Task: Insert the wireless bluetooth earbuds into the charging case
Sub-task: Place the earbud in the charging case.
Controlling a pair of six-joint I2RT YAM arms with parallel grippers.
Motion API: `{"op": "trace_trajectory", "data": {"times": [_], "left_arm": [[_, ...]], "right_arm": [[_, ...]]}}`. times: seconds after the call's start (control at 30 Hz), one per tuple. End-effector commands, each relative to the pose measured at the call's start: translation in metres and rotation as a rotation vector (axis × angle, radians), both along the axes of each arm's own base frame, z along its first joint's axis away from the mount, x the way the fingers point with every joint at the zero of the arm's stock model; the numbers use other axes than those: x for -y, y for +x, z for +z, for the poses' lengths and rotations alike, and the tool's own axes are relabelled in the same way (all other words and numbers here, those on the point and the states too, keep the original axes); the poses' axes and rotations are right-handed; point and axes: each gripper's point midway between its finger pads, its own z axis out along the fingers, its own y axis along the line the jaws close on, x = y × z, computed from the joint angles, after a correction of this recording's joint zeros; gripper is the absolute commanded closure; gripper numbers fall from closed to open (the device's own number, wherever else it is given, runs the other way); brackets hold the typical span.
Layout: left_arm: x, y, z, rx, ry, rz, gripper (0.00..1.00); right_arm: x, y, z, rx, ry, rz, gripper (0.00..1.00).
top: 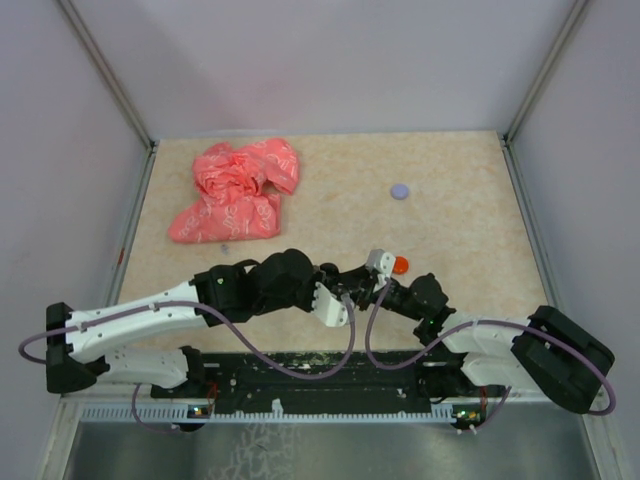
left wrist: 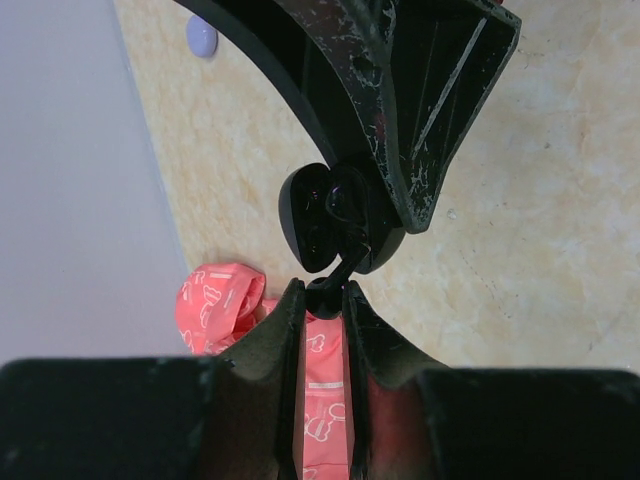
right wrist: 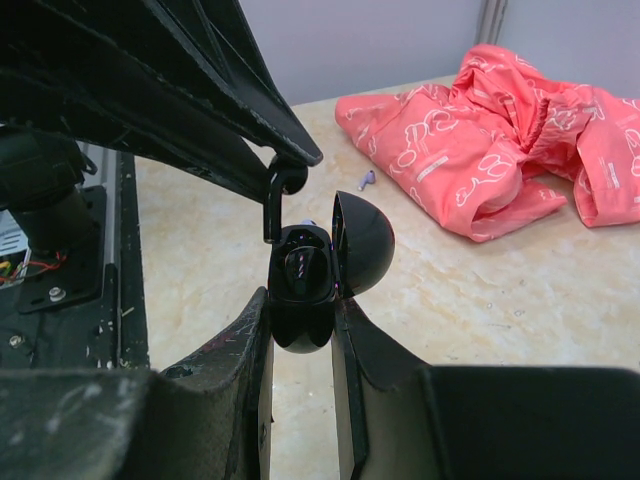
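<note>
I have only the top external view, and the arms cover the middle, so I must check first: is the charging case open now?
Observer: Yes. The right gripper clamps the charging case, and its lid stands open.
Operator: What does the left gripper hold?
Observer: The left gripper pinches a black earbud.
Operator: Is it seated?
Observer: Not yet; its stem is outside, beside the case rim.

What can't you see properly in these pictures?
- Top view: the charging case and black earbud are hidden under the left gripper and right gripper.
- Right wrist view: the case's inside is black on black; filled slots unclear.
- Right wrist view: the pale purple earbud is too small for detail; the pink cloth runs off the right edge.
- Top view: the red thing is too small to identify.
</note>
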Motion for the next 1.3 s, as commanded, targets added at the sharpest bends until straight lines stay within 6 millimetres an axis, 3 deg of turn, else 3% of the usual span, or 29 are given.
{"op": "trace_trajectory", "data": {"times": [0.0,0.6,0.77,1.27], "left_arm": [[0.001,0.004,0.000,0.054,0.034,-0.010,1.00],[0.010,-0.006,-0.010,0.068,0.107,-0.069,0.99],[0.010,-0.012,-0.015,0.056,0.141,-0.095,0.93],[0.015,-0.022,-0.016,0.047,0.165,-0.145,0.62]], "right_arm": [[-0.005,0.002,0.036,0.070,0.091,0.015,1.00],[-0.003,0.001,0.038,0.077,0.099,0.017,1.00],[-0.003,0.000,0.039,0.080,0.103,0.017,1.00],[-0.002,-0.001,0.040,0.079,0.110,0.020,1.00]]}}
